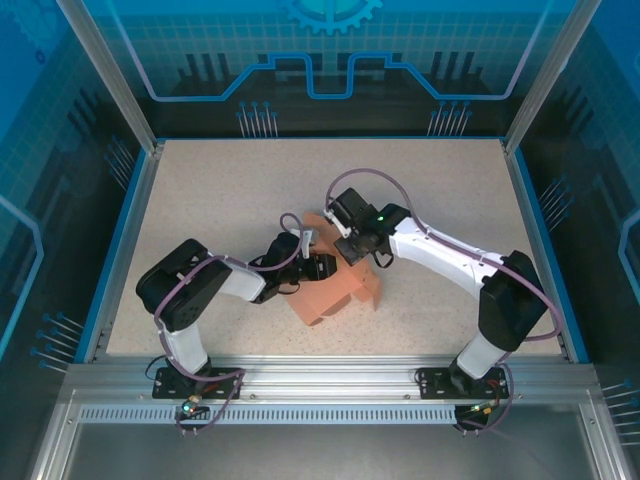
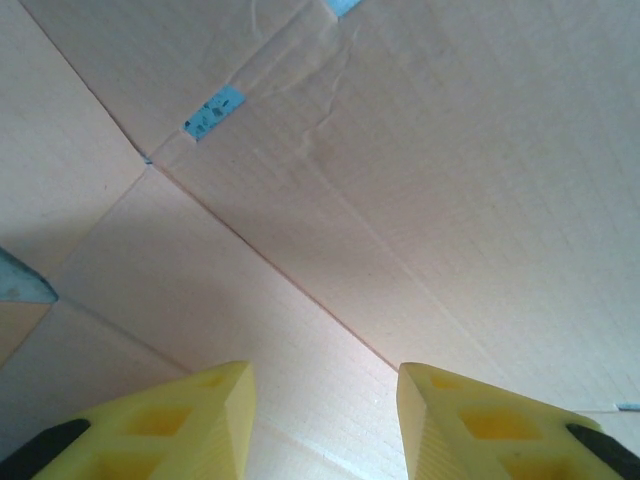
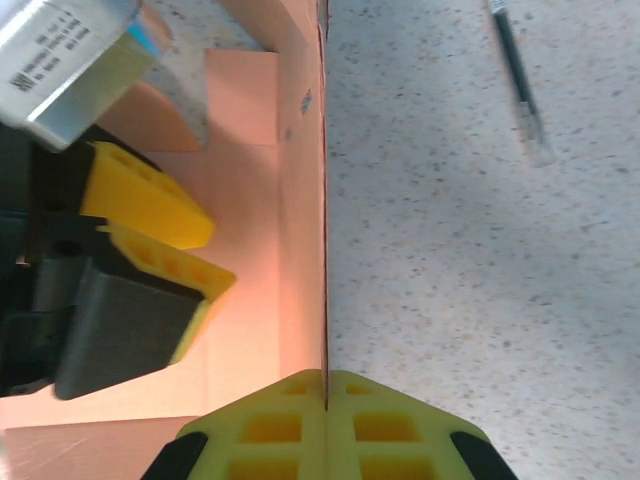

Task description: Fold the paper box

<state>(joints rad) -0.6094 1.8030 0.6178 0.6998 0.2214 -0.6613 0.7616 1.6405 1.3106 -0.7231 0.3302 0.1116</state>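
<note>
The salmon-pink thin cardboard paper box point(image 1: 335, 295) sat half-formed at the middle of the speckled beige table point(image 1: 200, 190), between your two arms. Your right gripper point(image 3: 325, 385) had its yellow fingers pressed together on the top edge of one upright side wall, pinching that thin panel edge-on. Your left gripper point(image 2: 325, 380) hung inside the box with its yellow fingers point(image 2: 215, 405) parted and nothing between them, facing a creased inner panel that carried small blue tape patches point(image 2: 213, 111).

The risks, as I judged them:

- **Tearing or slipping:** You had only that one pinch on the box. A sideways pull from the right arm could tear the wall at its score line or slip the card out of the pads.
- **Sliding:** Nothing pinned the base, so a push from the left fingers could slide the whole box instead of folding it.
- **Stray fold:** The card looked wrinkled near the tape, so a fold there might stray off its crease.
- **Collision:** The two grippers sat near each other, so a careless swing could knock them together.
- **Snagging:** A thin dark pen point(image 3: 517, 70) lay on the table beyond the wall and could catch a sliding flap.
</note>
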